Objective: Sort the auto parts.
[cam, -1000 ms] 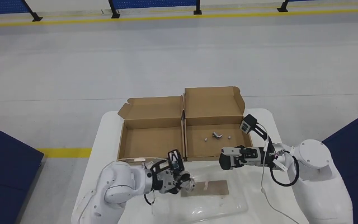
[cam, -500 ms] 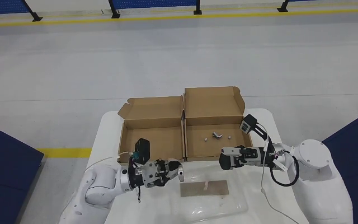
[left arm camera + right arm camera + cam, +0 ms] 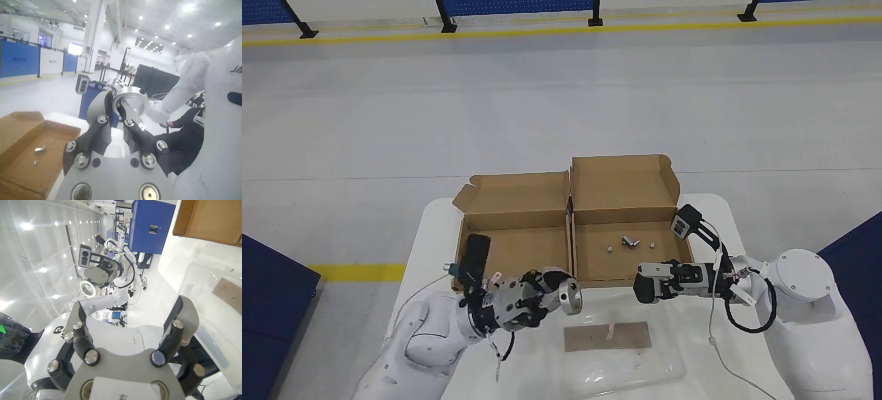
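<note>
Looking close in first, we see the clear tray with a flat bit of cardboard in it. Just past it, up in the air over the white worktop, the left pincer holds the shiny metal ring. One finger seems to poke through the hole and the other sits outside (so only one side of the ring is pinched). We think a thin pinch like that could let the ring swing or slip, and a round thing that drops here may roll off the edge. The right pincer is spread wide with nothing in it, near the front wall of the right box. A wide swing could bump the two arms. Farther back, the left box sits beside the right one, where a few small parts lie. Letting go too soon, or over the wrong box, would mix the parts up.
</note>
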You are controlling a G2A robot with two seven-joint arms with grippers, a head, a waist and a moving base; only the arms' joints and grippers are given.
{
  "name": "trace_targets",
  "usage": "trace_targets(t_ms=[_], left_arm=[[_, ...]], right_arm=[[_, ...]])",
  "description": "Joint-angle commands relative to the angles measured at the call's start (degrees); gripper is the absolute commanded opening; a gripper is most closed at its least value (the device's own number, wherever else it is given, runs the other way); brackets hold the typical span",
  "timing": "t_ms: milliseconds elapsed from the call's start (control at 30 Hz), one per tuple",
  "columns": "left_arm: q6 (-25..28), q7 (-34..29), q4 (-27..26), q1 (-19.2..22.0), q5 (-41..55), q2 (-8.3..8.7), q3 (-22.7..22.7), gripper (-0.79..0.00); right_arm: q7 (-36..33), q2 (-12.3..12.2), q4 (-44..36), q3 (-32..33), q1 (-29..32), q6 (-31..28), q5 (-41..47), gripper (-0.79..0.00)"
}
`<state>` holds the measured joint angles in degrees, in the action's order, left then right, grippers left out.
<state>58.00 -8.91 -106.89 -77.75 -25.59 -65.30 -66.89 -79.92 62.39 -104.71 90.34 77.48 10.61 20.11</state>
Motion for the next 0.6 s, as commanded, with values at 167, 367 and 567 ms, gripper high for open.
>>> trace_targets(t_ms=[167, 367, 567], left_arm=[[0.00, 7.44, -2.15, 2.40, -1.85, 0.76, 2.90, -0.785], [-0.24, 7.45, -2.19, 2.31, -1.76, 0.75, 2.98, -0.785], [0.00, 9.37, -4.70, 3.34, 1.63, 0.20, 5.57, -0.785]], right_arm=[[0.00, 0.00, 0.00, 0.00, 0.00, 0.00, 0.00, 0.000], [0.00, 0.00, 0.00, 0.00, 0.00, 0.00, 0.00, 0.000], [0.00, 0.00, 0.00, 0.00, 0.00, 0.00, 0.00, 0.000]])
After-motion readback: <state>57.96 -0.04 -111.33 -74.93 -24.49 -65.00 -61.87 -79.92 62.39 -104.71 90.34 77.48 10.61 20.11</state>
